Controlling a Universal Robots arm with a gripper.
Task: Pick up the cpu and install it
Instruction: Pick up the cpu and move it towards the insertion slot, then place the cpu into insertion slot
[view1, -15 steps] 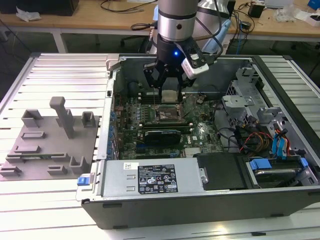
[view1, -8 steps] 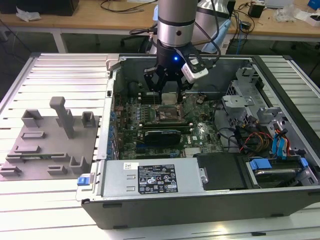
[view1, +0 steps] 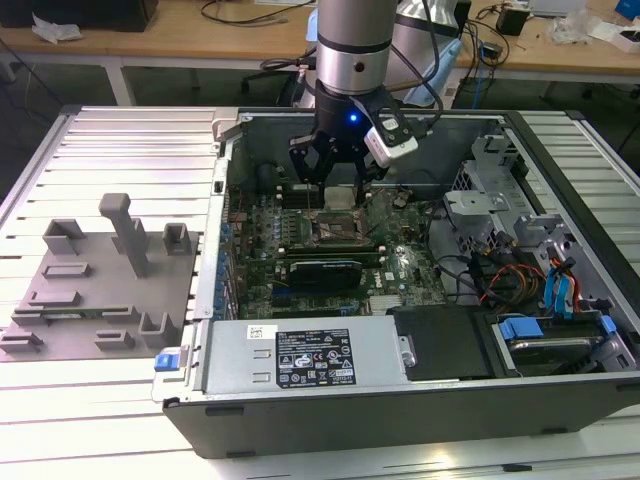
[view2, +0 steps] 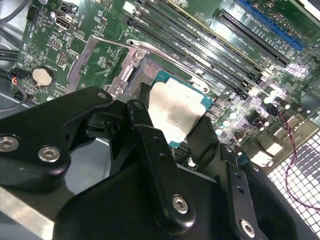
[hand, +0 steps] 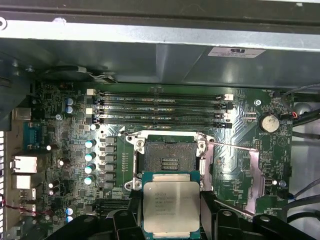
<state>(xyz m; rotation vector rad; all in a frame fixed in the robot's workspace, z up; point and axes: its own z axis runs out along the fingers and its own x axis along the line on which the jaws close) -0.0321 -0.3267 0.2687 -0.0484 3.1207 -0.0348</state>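
CPU (hand: 171, 205) sits pinched by two opposite edges in your gripper (view1: 337, 180), just above the open socket (hand: 167, 155), far inside the computer case (view1: 400, 400). Treat it as light, stiff and fragile; hold only its rim.

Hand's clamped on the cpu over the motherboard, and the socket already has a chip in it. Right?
Not quite: the socket is empty. The first wrist view shows its bare contact field with no chip in it. The rest holds: the hand is clamped on the cpu over the motherboard.
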